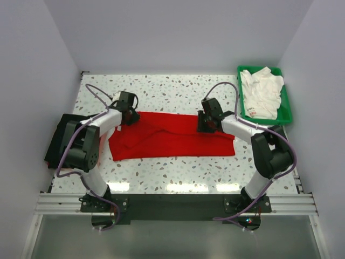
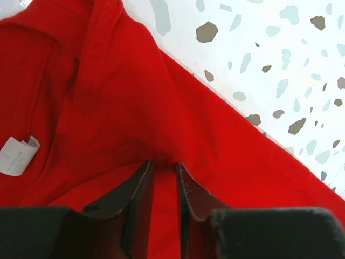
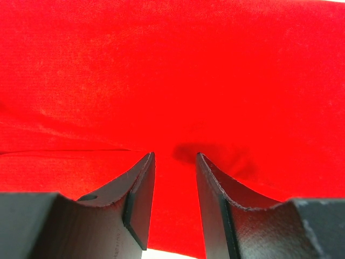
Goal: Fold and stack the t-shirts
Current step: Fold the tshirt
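Tray (image 1: 289, 105): sitting far right, holding crumpled white shirts (image 1: 261, 91).
Red shirt (image 1: 172, 141): lying spread mid-table.
Left gripper (image 2: 164, 162): closing on the red shirt.
Right gripper (image 3: 175, 155): fingers standing spread, resting on the red shirt.

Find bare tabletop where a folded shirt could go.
Free: the far strip of table between red t-shirt and back wall, left of the green tray; also the near strip by the arm bases. Crowded: mid-table, left gripper and right gripper at the shirt; black t-shirt at left edge.
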Available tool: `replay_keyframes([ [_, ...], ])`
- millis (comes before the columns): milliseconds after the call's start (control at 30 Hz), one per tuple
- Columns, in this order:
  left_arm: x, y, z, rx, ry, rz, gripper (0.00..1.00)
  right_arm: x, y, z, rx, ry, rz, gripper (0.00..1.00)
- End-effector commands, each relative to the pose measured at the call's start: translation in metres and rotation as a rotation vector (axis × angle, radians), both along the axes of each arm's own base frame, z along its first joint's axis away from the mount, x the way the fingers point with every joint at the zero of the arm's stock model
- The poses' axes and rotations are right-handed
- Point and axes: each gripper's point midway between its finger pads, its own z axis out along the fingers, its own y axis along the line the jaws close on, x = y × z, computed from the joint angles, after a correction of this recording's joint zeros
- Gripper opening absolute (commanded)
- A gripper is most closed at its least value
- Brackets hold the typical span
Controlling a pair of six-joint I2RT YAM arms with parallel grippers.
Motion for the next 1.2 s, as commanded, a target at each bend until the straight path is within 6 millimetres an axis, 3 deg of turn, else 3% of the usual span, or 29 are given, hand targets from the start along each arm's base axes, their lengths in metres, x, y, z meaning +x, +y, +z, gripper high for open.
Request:
replay_keyframes([
  [0, 0.010, -0.004, 0.012, 0.002, -0.030, 0.028, 0.26, 0.007, 0.002, 0.017, 0.023, -0.063, 0.013, 0.40],
  [400, 0.002, -0.014, 0.024, -0.017, -0.057, 0.000, 0.00, 0.005, 0.000, 0.017, 0.017, -0.062, 0.009, 0.40],
  [733, -0.021, -0.044, 0.045, -0.063, -0.110, -0.055, 0.00, 0.004, -0.001, 0.017, 0.014, -0.065, 0.006, 0.39],
  [900, -0.024, -0.039, 0.048, -0.034, -0.131, -0.026, 0.00, 0.003, -0.002, 0.018, 0.015, -0.067, 0.005, 0.39],
  [1067, -0.017, -0.027, 0.038, 0.049, -0.071, 0.037, 0.25, 0.001, -0.002, 0.017, 0.014, -0.064, 0.008, 0.39],
  [1167, -0.007, -0.022, 0.032, 0.093, -0.046, 0.073, 0.35, 0.001, -0.004, 0.017, 0.008, -0.063, 0.005, 0.39],
])
